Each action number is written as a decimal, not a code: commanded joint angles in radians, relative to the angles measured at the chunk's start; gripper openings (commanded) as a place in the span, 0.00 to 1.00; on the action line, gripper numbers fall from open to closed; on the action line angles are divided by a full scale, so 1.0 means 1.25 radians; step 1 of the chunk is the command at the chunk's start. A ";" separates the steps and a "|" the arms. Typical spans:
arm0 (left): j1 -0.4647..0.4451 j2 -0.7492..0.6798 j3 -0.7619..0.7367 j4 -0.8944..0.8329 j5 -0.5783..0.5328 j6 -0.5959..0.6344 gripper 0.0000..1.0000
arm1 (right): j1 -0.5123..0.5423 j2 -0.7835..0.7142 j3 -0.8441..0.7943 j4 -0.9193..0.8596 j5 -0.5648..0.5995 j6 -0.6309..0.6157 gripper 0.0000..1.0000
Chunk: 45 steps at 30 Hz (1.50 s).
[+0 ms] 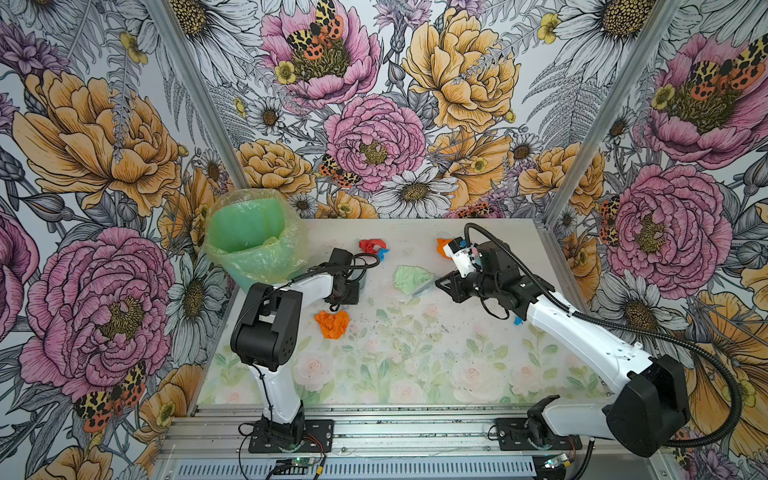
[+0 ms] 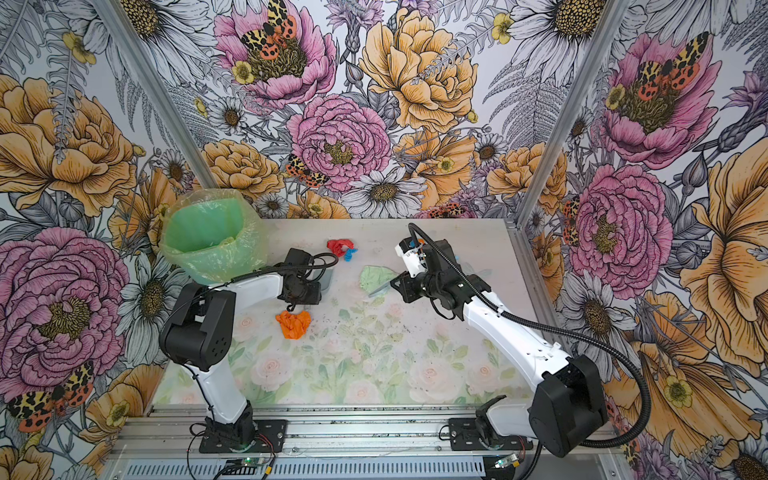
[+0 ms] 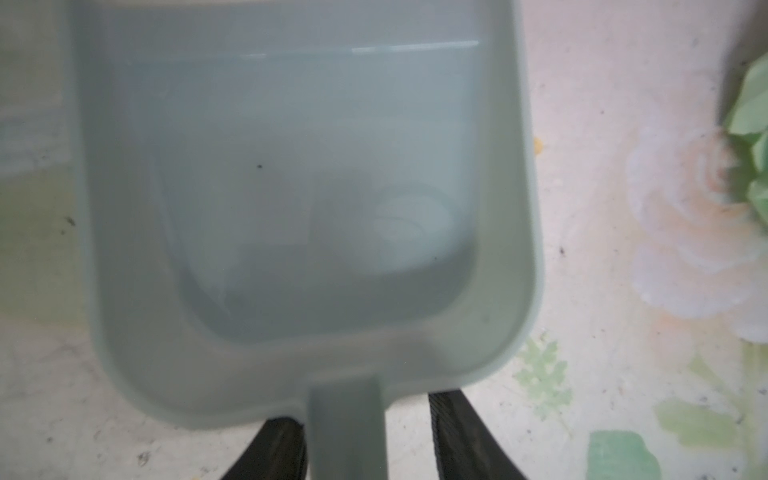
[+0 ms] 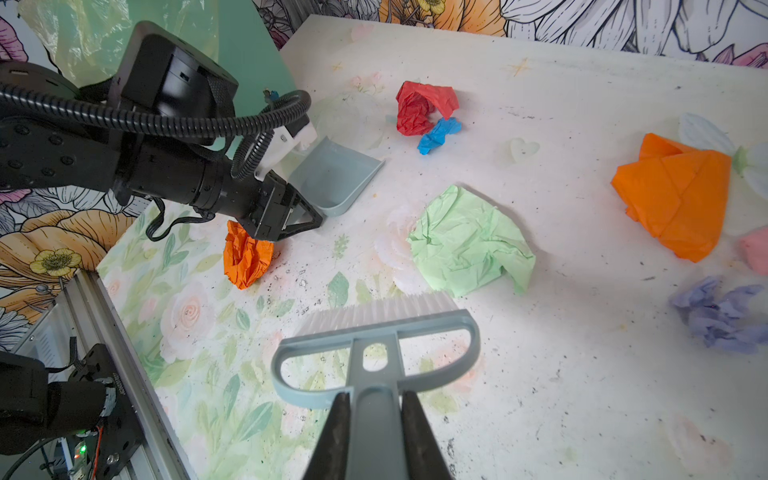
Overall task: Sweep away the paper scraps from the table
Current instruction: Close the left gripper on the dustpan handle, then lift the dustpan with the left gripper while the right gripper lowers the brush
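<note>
Paper scraps lie on the table [image 1: 415, 374]: an orange wad [image 1: 331, 324], a red one [image 1: 371, 246] touching a blue one [image 1: 382, 252], a pale green one [image 1: 411, 279], and in the right wrist view a bigger orange one [image 4: 677, 195], a pink one [image 4: 754, 249] and a lilac one [image 4: 723, 316]. My right gripper [image 4: 376, 397] is shut on the handle of the grey brush [image 4: 376, 328], whose bristles stand just short of the green wad [image 4: 469, 241]. My left gripper [image 3: 365, 415] straddles the handle of the grey-blue dustpan [image 3: 291, 187]; one finger touches it, and a gap shows at the other.
A green bin [image 1: 253, 237] with a clear plastic liner stands at the back left corner, just behind the left arm. Dark crumbs speckle the tabletop between the two grippers. Flowered walls close in the table on three sides, and an aluminium rail [image 1: 395, 432] runs along the front.
</note>
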 commanded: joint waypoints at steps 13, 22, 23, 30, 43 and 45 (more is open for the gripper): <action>-0.008 0.008 0.001 -0.010 -0.042 -0.037 0.36 | -0.002 -0.021 -0.009 0.030 0.009 -0.013 0.00; -0.013 0.002 0.000 -0.006 -0.053 -0.035 0.26 | -0.002 -0.020 -0.009 0.030 0.003 -0.015 0.00; -0.014 -0.001 0.001 -0.004 -0.052 -0.032 0.25 | -0.002 -0.021 -0.009 0.030 0.002 -0.016 0.00; -0.015 -0.039 -0.004 0.012 -0.041 -0.023 0.17 | -0.003 -0.021 -0.009 0.029 0.005 -0.015 0.00; -0.013 -0.118 0.002 -0.023 0.034 -0.006 0.16 | -0.004 -0.020 -0.010 0.047 -0.011 -0.033 0.00; -0.011 -0.145 0.001 -0.037 0.049 -0.004 0.16 | -0.002 -0.022 -0.018 0.068 -0.028 -0.046 0.00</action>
